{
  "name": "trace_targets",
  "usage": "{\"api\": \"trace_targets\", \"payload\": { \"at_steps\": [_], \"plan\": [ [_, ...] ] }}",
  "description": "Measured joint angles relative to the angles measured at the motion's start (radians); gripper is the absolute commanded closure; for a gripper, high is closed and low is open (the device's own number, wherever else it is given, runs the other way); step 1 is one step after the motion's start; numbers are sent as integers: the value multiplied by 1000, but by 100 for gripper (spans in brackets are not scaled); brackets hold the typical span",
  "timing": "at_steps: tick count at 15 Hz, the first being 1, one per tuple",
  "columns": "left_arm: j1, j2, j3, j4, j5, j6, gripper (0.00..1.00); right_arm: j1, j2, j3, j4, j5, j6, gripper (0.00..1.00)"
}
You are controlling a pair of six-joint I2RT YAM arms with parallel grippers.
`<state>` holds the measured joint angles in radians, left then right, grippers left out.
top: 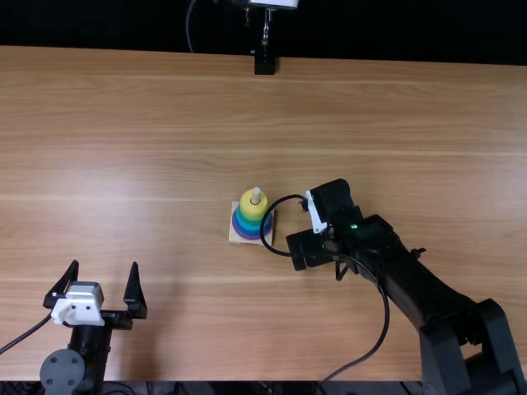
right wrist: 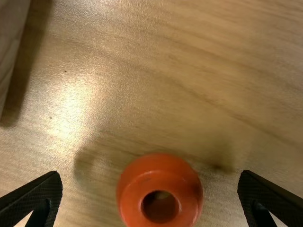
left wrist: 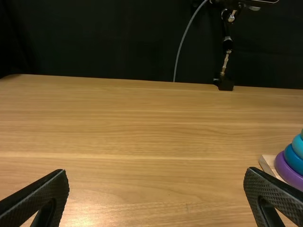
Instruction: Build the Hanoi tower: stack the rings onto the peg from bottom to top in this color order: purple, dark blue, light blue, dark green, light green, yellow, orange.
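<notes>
- Leftmost, we have the left gripper (top: 104, 265) near the table's near edge, its fingers spread with nothing between them; we judge it has no part in the step in hand.
- Next comes the wooden base (top: 234, 237), bearing the tower; the purple ring (left wrist: 288, 171) lies lowest, the dark blue ring (left wrist: 295, 160) on it, the light blue ring (left wrist: 298, 145) above that; the yellow ring (top: 247, 205) sits on top, around the peg (top: 255, 194); green shows beneath the yellow, though we cannot tell the two green rings apart.
- A black cable (top: 264, 224) loops by the tower's right side; we would watch that it doesn't snag the rings.
- Rightmost, the right gripper (right wrist: 150, 176) is low over the table, fingers spread wide; the orange ring (right wrist: 158, 176) lies flat on the wood between them, ungripped.
- We judge the job nearly done, six rings seemingly on; what is left for us is closing on the orange one, lifting it, centring it over the peg and lowering it.
</notes>
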<state>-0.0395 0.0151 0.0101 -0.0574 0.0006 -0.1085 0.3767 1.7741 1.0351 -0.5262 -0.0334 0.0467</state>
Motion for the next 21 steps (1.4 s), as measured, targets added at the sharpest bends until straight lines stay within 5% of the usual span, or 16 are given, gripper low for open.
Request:
{"api": "trace_targets", "payload": {
  "at_steps": [1, 4, 10, 21],
  "plan": [
    [0, 0, 0, 0, 0, 1, 0, 0, 10, 5, 2, 8, -4, 50],
    [0, 0, 0, 0, 0, 0, 0, 0, 13, 6, 0, 7, -4, 100],
    [0, 0, 0, 0, 0, 0, 0, 0, 14, 16, -11, 6, -4, 100],
    [0, 0, 0, 0, 0, 0, 0, 0, 24, 552, -558, 4, 1, 100]
  ]
}}
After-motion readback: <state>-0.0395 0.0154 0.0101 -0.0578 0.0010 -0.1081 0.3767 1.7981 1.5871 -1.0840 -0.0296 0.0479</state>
